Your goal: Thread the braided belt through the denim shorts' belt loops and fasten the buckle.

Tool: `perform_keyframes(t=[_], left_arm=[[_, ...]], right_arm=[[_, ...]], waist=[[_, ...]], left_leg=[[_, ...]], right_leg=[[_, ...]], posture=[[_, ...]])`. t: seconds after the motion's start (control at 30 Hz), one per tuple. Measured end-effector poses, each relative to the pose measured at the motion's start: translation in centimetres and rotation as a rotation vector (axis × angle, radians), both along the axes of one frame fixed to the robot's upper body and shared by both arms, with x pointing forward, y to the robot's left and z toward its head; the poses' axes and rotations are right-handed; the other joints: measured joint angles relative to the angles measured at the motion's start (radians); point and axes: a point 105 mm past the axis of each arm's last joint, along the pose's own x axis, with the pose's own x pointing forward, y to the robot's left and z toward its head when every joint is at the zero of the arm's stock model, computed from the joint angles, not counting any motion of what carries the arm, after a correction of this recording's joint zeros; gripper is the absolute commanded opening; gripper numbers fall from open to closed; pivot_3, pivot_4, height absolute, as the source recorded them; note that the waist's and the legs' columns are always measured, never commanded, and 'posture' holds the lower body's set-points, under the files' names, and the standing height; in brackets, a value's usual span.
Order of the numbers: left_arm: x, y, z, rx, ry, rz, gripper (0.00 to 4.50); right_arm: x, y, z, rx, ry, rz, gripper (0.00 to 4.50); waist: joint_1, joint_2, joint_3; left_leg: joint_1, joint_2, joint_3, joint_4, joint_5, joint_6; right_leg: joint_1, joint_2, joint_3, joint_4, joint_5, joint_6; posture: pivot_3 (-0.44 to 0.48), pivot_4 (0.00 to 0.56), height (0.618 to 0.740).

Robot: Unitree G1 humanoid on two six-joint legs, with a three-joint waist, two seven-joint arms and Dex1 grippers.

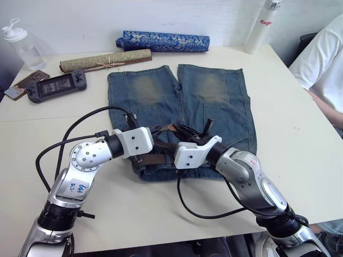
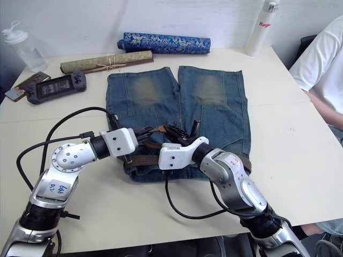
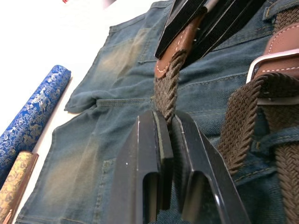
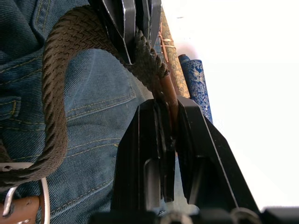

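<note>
Left gripper pinches the braided belt — woven part. Right gripper clamps its tan tip over the denim shorts.

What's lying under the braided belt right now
The denim shorts lie under the braided belt, waist end nearest the robot. Both grippers, left and right, pinch its free end. The arms hide most of the waistband.

shorts: faded blue denim, pale worn patches. belt: dark brown braid, tan leather tip, silvery buckle. one roll blue, patterned; other roll tan. table cream. bottle white, red lettering
</note>
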Motion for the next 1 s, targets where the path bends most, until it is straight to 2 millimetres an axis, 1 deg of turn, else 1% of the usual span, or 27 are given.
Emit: perform_keyframes(t=[0.13,0.27,0.33,0.37,0.4,0.47,0.53,0.57,0.6,0.67,0.77,0.83,0.9,1.0], left_arm=[[0.0,0.0,-0.1,-0.002,0.003,0.006,0.06],[-0.1,-0.1,-0.3,-0.022,0.006,0.014,0.06],[-0.1,-0.2,-0.2,-0.033,0.001,0.019,0.00],[0.0,-0.2,-0.3,-0.035,0.002,0.021,0.00],[0.0,-0.2,-0.3,-0.043,0.006,0.028,0.00],[0.1,-0.2,-0.4,-0.058,0.009,0.037,0.00],[0.2,0.0,-0.6,-0.067,0.019,0.051,0.00],[0.2,0.1,-0.7,-0.074,0.026,0.062,0.00],[0.3,0.1,-0.7,-0.079,0.030,0.067,0.00],[0.3,0.2,-0.8,-0.090,0.037,0.078,0.00],[0.4,0.3,-0.9,-0.094,0.044,0.085,0.00],[0.4,0.3,-0.9,-0.095,0.046,0.086,0.00],[0.4,0.3,-0.9,-0.096,0.048,0.086,0.00],[0.4,0.3,-0.9,-0.098,0.050,0.086,0.00]], right_arm=[[0.0,0.1,-0.2,0.038,0.040,-0.004,0.00],[-0.2,0.0,-0.5,0.134,0.140,-0.011,0.00],[-0.1,0.0,-0.3,0.175,0.171,-0.015,0.92],[-0.1,-0.1,-0.2,0.197,0.181,-0.020,1.26],[0.1,-0.4,0.3,0.246,0.198,-0.033,1.74],[0.3,-1.4,0.6,0.300,0.227,-0.070,2.68],[0.2,-2.8,0.2,0.308,0.263,-0.106,3.59],[-0.1,-3.7,-0.1,0.314,0.286,-0.125,4.18],[-0.3,-4.2,-0.3,0.318,0.298,-0.132,4.18],[-1.6,-5.1,-1.1,0.296,0.342,-0.126,4.18],[-3.7,-5.4,-2.6,0.257,0.422,-0.095,4.18],[-4.5,-5.5,-3.2,0.240,0.447,-0.090,4.18],[-4.8,-5.6,-3.8,0.223,0.464,-0.095,4.18],[-4.7,-5.6,-4.3,0.198,0.445,-0.107,4.18]], waist=[[0.000,0.000,0.000],[0.000,0.000,0.000],[0.000,0.000,0.000],[0.000,0.000,0.000],[0.001,0.000,0.000],[0.003,0.000,0.000],[0.005,0.000,0.000],[0.004,0.000,0.000],[0.003,0.000,0.000],[0.003,0.000,0.000],[0.003,0.000,0.000],[0.003,0.000,0.000],[0.003,0.000,0.000],[0.003,0.000,0.000]], left_leg=[[-0.003,0.000,0.000,0.004,-0.001,0.001],[-0.003,0.000,0.000,0.006,-0.001,0.002],[-0.003,0.000,0.000,0.006,-0.001,0.002],[-0.003,0.000,0.000,0.006,-0.001,0.002],[-0.003,0.000,0.000,0.006,-0.001,0.002],[-0.003,0.000,-0.001,0.007,-0.001,0.002],[-0.004,0.000,-0.001,0.007,-0.001,0.002],[-0.004,0.000,-0.001,0.007,-0.001,0.002],[-0.004,0.000,0.000,0.007,-0.001,0.002],[-0.004,0.000,-0.001,0.007,-0.001,0.003],[-0.003,0.000,-0.001,0.007,-0.001,0.003],[-0.003,0.000,-0.001,0.007,-0.001,0.003],[-0.003,0.000,-0.001,0.007,-0.001,0.003],[-0.002,0.000,-0.001,0.007,-0.001,0.002]], right_leg=[[-0.002,0.000,0.000,0.003,0.000,0.000],[-0.002,0.000,0.001,0.004,0.000,-0.001],[-0.002,0.000,0.001,0.004,0.000,-0.001],[-0.002,0.000,0.001,0.004,0.000,-0.001],[-0.002,0.000,0.001,0.004,0.000,-0.001],[-0.002,0.000,0.001,0.004,0.000,-0.001],[-0.002,0.000,0.001,0.004,0.000,-0.001],[-0.002,0.000,0.001,0.004,0.000,-0.001],[-0.002,0.000,0.001,0.004,0.000,-0.001],[-0.002,0.000,0.000,0.004,-0.001,-0.001],[-0.002,0.000,0.001,0.003,-0.001,-0.001],[-0.002,0.000,0.001,0.002,-0.001,-0.001],[-0.002,0.000,0.001,0.002,-0.001,-0.001],[-0.002,0.000,0.001,0.002,-0.001,-0.002]], posture=[[0.000,0.150,0.645],[0.000,0.150,0.645],[0.000,0.150,0.645],[0.000,0.150,0.645],[0.000,0.150,0.645],[0.000,0.150,0.645],[0.000,0.150,0.645],[0.000,0.150,0.645],[0.000,0.150,0.645],[0.000,0.150,0.645],[0.000,0.150,0.645],[0.000,0.150,0.645],[0.000,0.150,0.645],[0.000,0.150,0.645]])
